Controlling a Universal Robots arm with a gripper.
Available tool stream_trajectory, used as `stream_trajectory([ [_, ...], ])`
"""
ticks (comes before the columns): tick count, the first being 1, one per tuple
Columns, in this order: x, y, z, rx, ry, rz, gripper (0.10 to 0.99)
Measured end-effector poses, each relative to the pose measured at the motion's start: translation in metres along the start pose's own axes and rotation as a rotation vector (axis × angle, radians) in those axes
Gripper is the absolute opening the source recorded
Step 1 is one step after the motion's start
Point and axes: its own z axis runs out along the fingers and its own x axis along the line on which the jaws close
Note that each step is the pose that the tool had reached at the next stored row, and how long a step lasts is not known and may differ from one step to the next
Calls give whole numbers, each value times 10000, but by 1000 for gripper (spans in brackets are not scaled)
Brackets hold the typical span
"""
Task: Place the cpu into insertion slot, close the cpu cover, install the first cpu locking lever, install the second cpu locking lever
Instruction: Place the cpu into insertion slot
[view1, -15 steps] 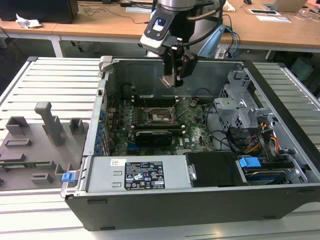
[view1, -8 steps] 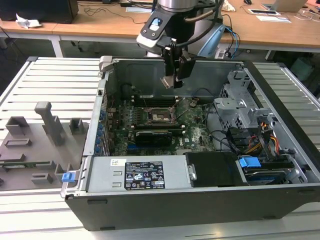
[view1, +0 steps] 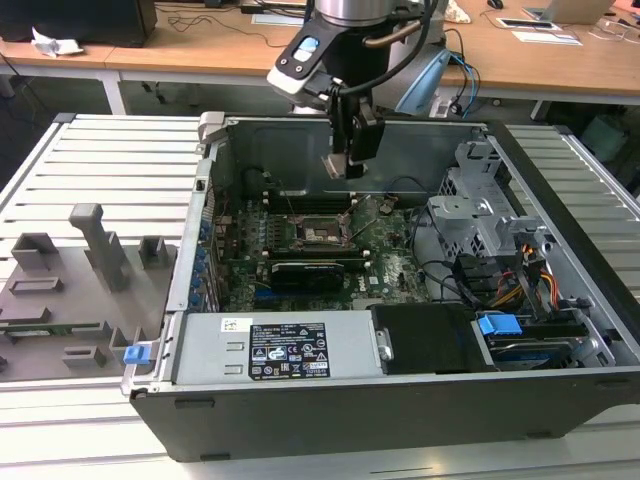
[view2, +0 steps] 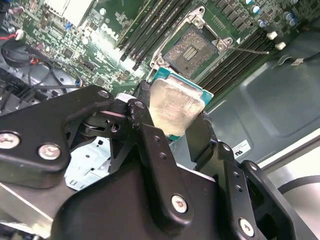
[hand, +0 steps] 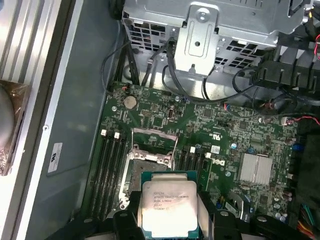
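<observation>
1. The jaws are clenched on the cpu (view2: 175, 107), gripping it by two opposite edges; its silver-grey metal top shows in both wrist views.
2. The cpu hangs in the air above the slot (view2: 192, 47), apart from it and not seated.
3. The slot lies uncovered, its dark centre bare. The cover (hand: 152, 156) is lifted off it, joined at one edge of the slot.
4. Long memory slots (hand: 110, 170) run just beside the slot on two sides.
5. The arm (view1: 345, 40) reaches down into the open case (view1: 200, 420), over the slot.
6. The case rests on a slatted counter (view1: 100, 160). A grey fixture (view1: 90, 260) stands well apart from the slot, toward the exterior view's left.
</observation>
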Motion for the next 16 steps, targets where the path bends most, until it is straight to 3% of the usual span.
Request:
stream_trajectory([
  [6, 0, -2, 21, -13, -70, 804, 529],
  [16, -1, -4, 45, -25, -134, 1541, 529],
])
